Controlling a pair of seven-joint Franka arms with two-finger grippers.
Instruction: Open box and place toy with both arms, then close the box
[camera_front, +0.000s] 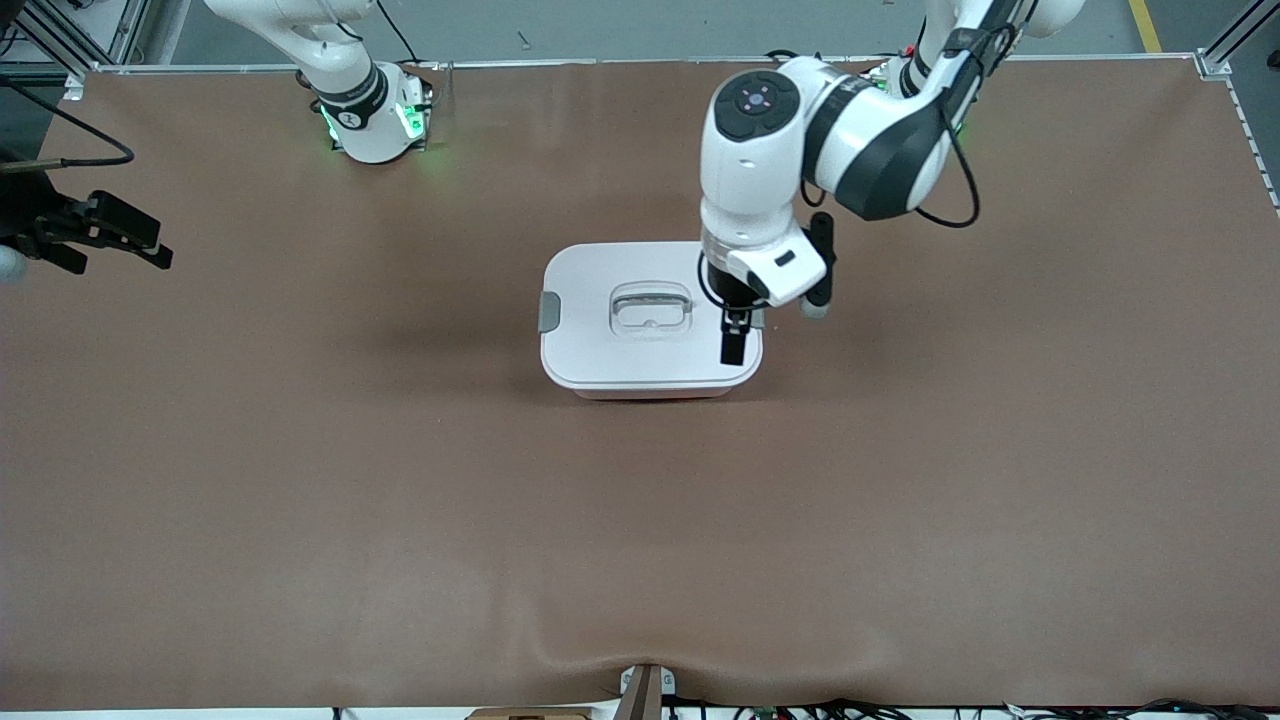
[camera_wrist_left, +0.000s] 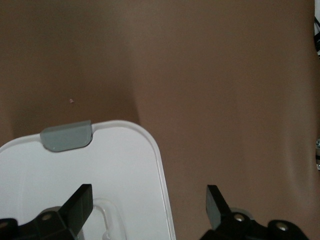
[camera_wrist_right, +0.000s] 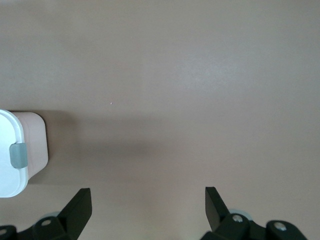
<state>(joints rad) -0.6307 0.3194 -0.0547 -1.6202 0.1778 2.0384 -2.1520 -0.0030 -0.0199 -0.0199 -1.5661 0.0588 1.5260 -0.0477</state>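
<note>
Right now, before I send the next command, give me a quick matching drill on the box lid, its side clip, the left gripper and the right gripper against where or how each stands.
Things:
1. lid
2. side clip
3. left gripper
4. right gripper

States:
A. grey, at the lid's edge toward the right arm's end
B. open, over the bare table at the right arm's end, waiting
C. white, lying flat on the box
D. open, over the lid's edge toward the left arm's end

Pairs: 1-C, 2-A, 3-D, 4-B
</note>
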